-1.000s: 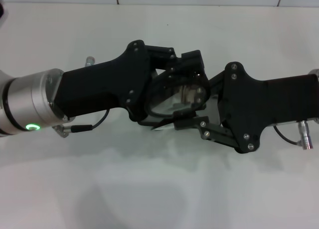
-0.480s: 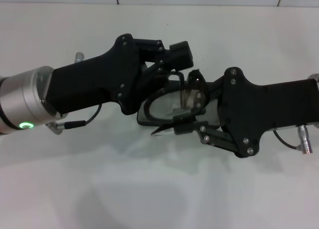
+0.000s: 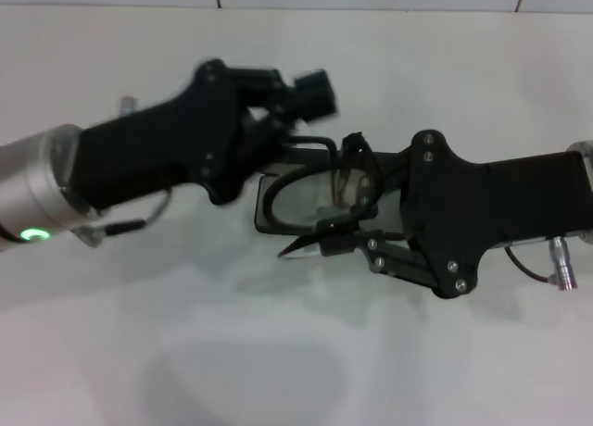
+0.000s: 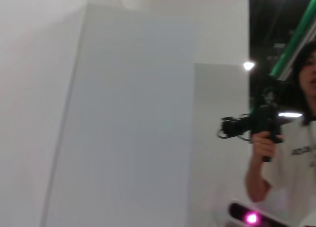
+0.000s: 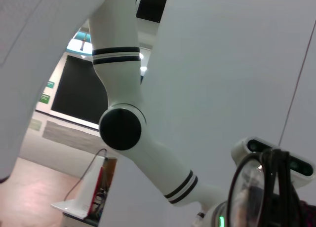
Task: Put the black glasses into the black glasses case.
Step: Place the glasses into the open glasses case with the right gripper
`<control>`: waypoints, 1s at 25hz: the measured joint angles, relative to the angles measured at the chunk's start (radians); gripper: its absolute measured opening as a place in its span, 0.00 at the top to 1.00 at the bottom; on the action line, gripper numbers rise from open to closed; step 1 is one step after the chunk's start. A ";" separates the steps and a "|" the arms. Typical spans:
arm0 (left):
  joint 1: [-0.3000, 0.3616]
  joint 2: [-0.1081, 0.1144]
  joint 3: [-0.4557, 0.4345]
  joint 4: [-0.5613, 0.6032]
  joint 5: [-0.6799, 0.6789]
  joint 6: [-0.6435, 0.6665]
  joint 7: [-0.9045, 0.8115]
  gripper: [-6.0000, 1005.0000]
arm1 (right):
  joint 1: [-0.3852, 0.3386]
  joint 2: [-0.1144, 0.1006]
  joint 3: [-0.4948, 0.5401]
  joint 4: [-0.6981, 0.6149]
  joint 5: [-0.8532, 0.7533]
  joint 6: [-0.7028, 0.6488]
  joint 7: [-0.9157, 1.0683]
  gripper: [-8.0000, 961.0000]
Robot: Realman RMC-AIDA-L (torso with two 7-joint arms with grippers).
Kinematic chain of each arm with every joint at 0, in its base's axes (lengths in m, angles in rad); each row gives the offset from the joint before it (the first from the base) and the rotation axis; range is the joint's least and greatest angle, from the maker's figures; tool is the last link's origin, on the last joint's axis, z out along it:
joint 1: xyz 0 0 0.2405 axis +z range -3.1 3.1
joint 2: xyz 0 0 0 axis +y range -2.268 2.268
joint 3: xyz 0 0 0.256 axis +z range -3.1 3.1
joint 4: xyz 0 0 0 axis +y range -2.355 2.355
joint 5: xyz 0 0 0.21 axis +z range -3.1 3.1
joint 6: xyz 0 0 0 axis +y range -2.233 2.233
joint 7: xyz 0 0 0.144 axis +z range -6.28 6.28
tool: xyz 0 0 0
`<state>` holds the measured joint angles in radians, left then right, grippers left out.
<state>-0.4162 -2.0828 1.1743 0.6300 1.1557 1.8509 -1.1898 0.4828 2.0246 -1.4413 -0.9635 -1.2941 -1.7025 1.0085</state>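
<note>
The black glasses [image 3: 295,200] hang above the white table, lens held between the fingers of my right gripper [image 3: 349,200], which comes in from the right and is shut on them. One temple arm [image 3: 310,145] sticks out toward my left gripper [image 3: 301,116]. That gripper sits up and to the left of the frame, open and apart from the glasses. A round lens of the glasses [image 5: 251,188] shows close up in the right wrist view. The black glasses case lies on the table beneath the glasses.
The white table [image 3: 278,352] lies below both arms, with a tiled wall edge at the back. The left wrist view faces white panels and a person [image 4: 291,138] holding a camera. The right wrist view shows my white left arm [image 5: 123,128].
My left gripper let go of the glasses and drew back up and to the left. The right gripper kept hold of them and shifted slightly left.
</note>
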 joint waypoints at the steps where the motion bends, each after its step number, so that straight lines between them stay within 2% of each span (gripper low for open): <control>1: 0.005 0.001 -0.029 0.000 0.012 -0.004 0.015 0.94 | 0.000 0.000 -0.004 -0.002 -0.003 0.000 0.011 0.88; 5: 0.014 0.015 -0.184 0.000 0.084 -0.031 0.044 0.94 | 0.004 -0.004 -0.010 -0.068 -0.057 0.041 0.114 0.88; 8: 0.029 0.041 -0.293 0.001 0.121 -0.034 0.043 0.94 | 0.043 -0.018 -0.004 -0.220 -0.210 0.103 0.349 0.88; 11: 0.060 0.061 -0.353 0.006 0.121 -0.024 0.037 0.94 | 0.143 -0.031 0.012 -0.379 -0.449 0.103 0.684 0.88; 14: 0.100 0.066 -0.389 0.009 0.115 -0.007 0.035 0.94 | 0.269 -0.020 0.042 -0.437 -0.683 0.043 0.952 0.88; 17: 0.134 0.056 -0.401 0.010 0.114 0.004 0.043 0.94 | 0.400 -0.005 0.045 -0.354 -0.819 -0.015 1.065 0.88; 20: 0.168 0.054 -0.407 0.010 0.113 0.023 0.050 0.94 | 0.565 -0.001 0.005 -0.179 -0.900 -0.029 1.110 0.88; 25: 0.210 0.053 -0.410 0.011 0.112 0.040 0.067 0.94 | 0.720 0.002 -0.049 0.049 -0.955 0.025 1.106 0.88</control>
<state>-0.2066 -2.0295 0.7642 0.6411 1.2675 1.8905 -1.1225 1.2023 2.0269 -1.4898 -0.9146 -2.2486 -1.6772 2.1149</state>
